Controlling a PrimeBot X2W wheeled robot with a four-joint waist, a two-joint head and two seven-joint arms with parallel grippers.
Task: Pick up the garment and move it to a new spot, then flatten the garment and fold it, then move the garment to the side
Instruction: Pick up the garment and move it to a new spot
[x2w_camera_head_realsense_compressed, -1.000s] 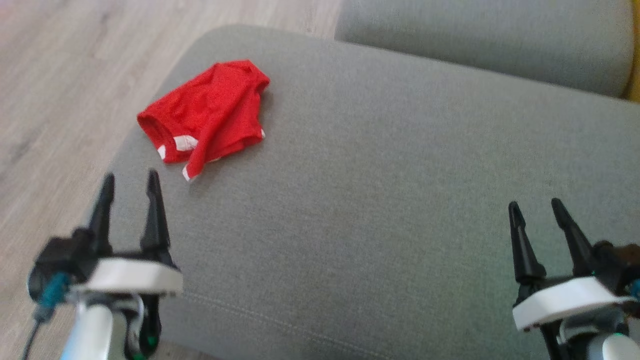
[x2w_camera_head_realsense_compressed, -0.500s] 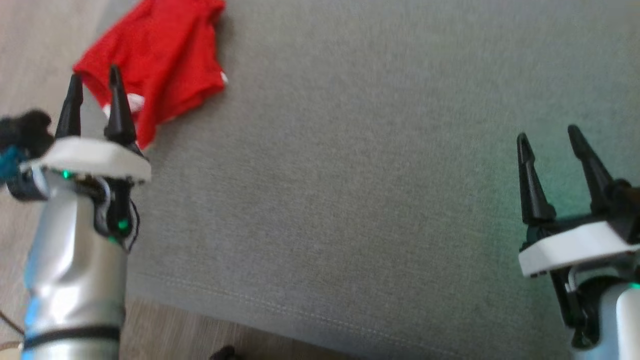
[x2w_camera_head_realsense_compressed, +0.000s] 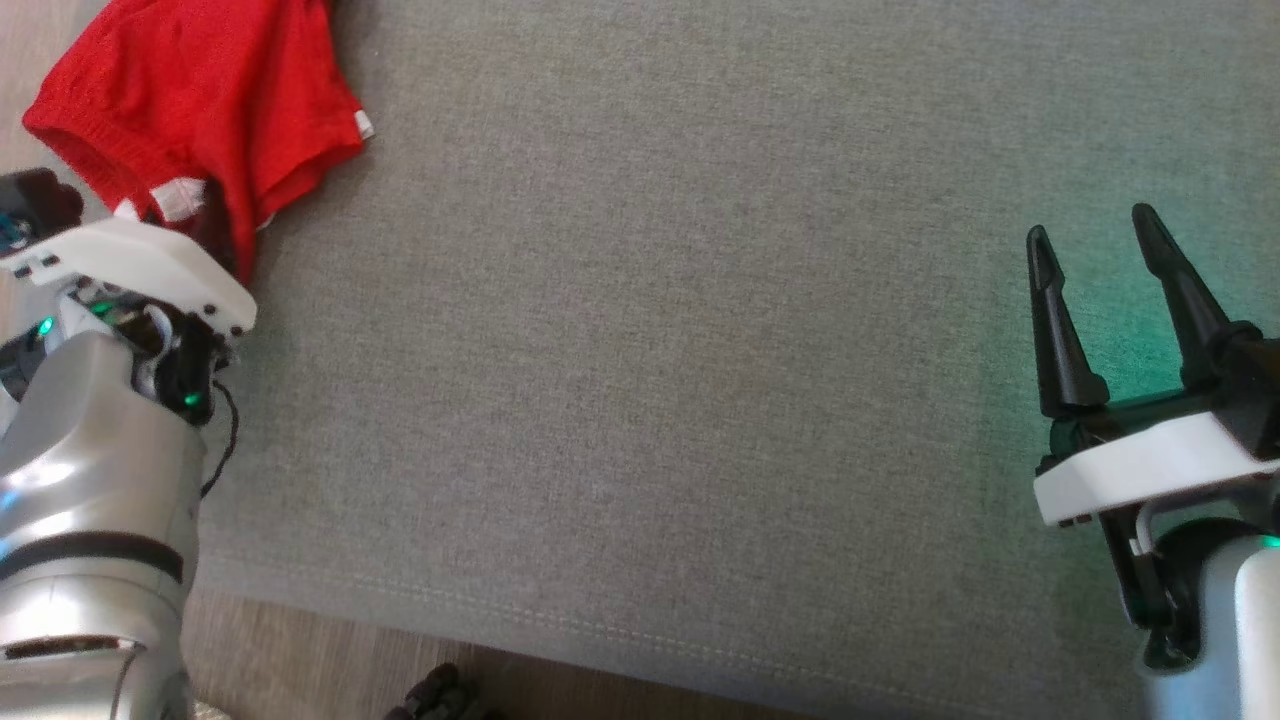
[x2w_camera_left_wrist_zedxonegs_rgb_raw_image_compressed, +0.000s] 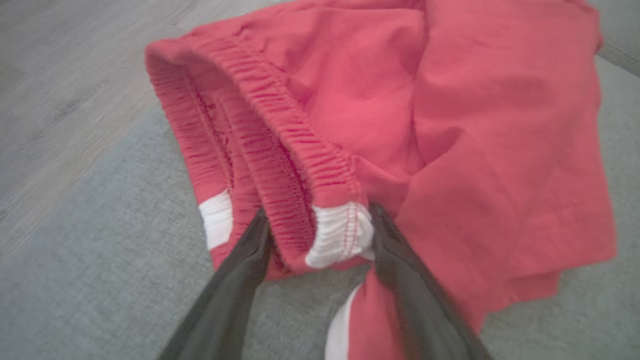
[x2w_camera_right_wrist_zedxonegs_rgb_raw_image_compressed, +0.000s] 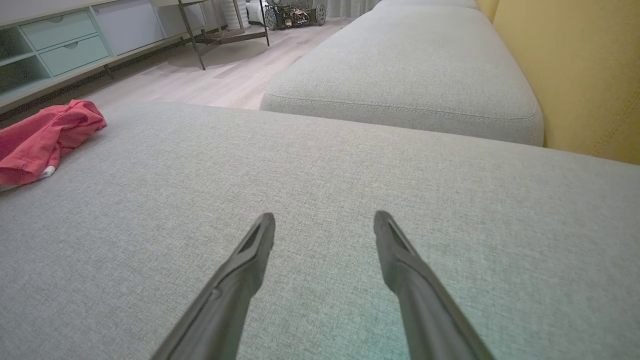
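Now the left gripper (x2w_camera_left_wrist_zedxonegs_rgb_raw_image_compressed: 318, 210), spread wide, straddles the red garment (x2w_camera_left_wrist_zedxonegs_rgb_raw_image_compressed: 450, 125) at its waistband, while the right gripper (x2w_camera_head_realsense_compressed: 1090, 221) gapes empty well away.

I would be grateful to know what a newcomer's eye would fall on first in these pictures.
The bright red garment stands out, bunched near the left edge of the grey cushion. The left gripper stands open astride the garment's ribbed waistband, right at a white patch. The right gripper hangs open over bare cushion, far to the right.
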